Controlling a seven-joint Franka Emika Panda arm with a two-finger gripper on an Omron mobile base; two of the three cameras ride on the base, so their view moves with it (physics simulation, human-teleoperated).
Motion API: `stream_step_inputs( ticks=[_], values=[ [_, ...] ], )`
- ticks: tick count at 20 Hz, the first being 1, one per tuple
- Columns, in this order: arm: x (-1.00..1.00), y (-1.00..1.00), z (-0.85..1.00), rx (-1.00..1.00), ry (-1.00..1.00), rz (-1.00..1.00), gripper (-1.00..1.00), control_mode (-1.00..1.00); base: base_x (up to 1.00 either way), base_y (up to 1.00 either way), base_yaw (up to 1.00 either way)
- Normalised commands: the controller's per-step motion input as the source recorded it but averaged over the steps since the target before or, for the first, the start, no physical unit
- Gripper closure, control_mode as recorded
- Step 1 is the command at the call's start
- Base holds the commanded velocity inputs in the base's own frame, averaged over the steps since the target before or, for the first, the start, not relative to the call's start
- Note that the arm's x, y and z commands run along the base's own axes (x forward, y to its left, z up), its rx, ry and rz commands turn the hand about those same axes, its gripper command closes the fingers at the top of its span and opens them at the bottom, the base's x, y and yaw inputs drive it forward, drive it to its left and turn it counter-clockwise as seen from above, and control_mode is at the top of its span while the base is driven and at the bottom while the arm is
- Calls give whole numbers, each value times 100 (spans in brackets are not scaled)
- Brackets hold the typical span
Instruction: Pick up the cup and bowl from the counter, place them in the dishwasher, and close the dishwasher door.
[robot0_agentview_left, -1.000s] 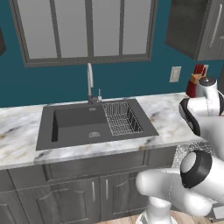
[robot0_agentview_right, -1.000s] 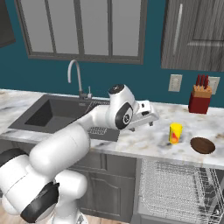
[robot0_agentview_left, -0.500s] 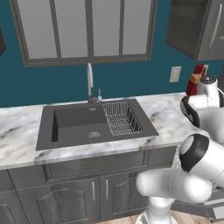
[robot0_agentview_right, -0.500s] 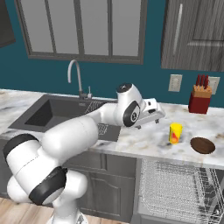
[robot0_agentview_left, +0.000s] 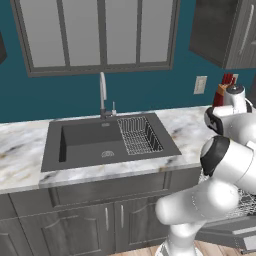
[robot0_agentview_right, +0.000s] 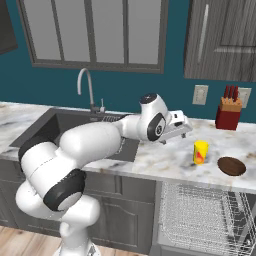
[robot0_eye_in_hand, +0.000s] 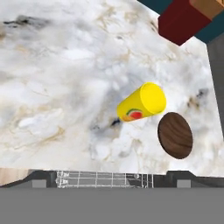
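The cup (robot0_agentview_right: 200, 152) stands upright on the table (robot0_agentview_right: 160, 160), just left of the bowl (robot0_agentview_right: 232, 166), the 2 close but apart. 1 cup, 1 bowl, both waiting. The cup looks light and rigid, probably smooth and a bit slippery, so a grip across its sides around mid-height seems best. The bowl looks stiff and shallow; its rim is the likely place to pinch. Behind them sits 1 red knife block (robot0_agentview_right: 228, 115) against the wall. The gripper (robot0_agentview_right: 181, 127) hovers left of the cup, jaws spread wide and holding nothing. Below the table edge, the dishwasher (robot0_agentview_right: 200, 220) shows its wire rack, door down.
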Motion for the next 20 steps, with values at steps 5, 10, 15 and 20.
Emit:
stream_step_inputs(
  ticks=[5,10,15,20],
  values=[
    [1,-7,-8,0,0,0,-100,-100,0,0,0],
    [0,-1,-22,0,0,0,-100,-100,0,0,0],
    [0,-5,-29,0,0,0,-100,-100,0,0,0],
    [0,-12,-23,-1,0,0,-100,-100,0,0,0]
  ],
)
